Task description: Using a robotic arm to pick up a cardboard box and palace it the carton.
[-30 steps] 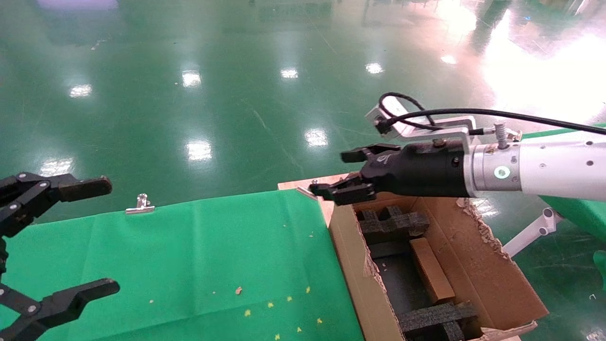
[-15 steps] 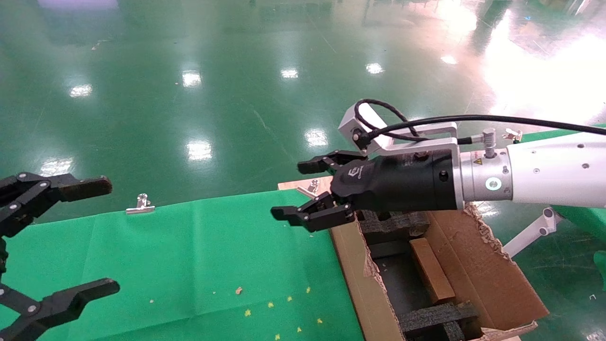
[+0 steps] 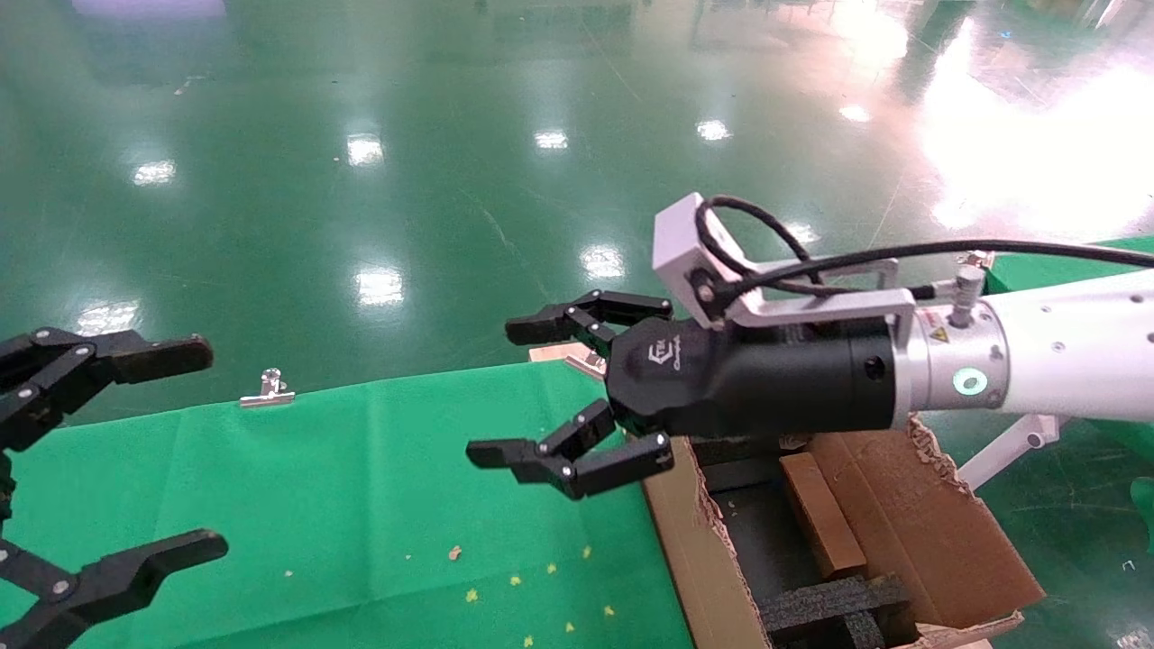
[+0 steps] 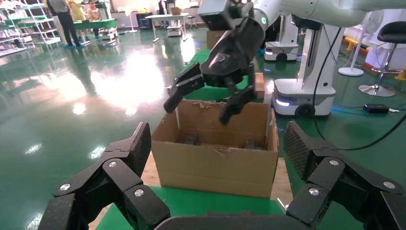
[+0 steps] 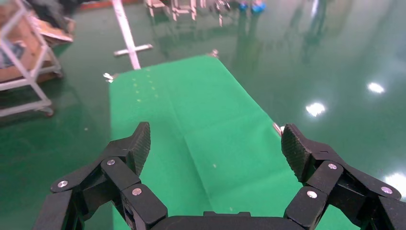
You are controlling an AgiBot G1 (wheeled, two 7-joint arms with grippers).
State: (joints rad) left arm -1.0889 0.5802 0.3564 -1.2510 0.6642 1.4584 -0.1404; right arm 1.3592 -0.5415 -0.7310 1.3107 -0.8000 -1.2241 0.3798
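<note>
Right end effector [image 3: 570, 394] released, empty, hovering over the desk [image 3: 361, 487] edge. Cardboard box [image 3: 820, 514] lies inside carton [image 3: 911, 532] at 4 o'clock. Left end effector [image 3: 117, 460] released, parked at 9. Retract clear of carton flaps.

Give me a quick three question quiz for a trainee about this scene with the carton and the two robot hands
1. True or false: the right hand on the white jointed arm holds the small brown cardboard box.
2. Where does that box lie? A) on the green cloth-covered table B) inside the large brown corrugated carton, between black foam blocks C) on the floor
3. Fill in: the all-black left hand, at the table's left edge, has its fingers ____.

Key: 1 false, the open right hand is empty, above the table edge beside the carton. 2 B. 3 open.
</note>
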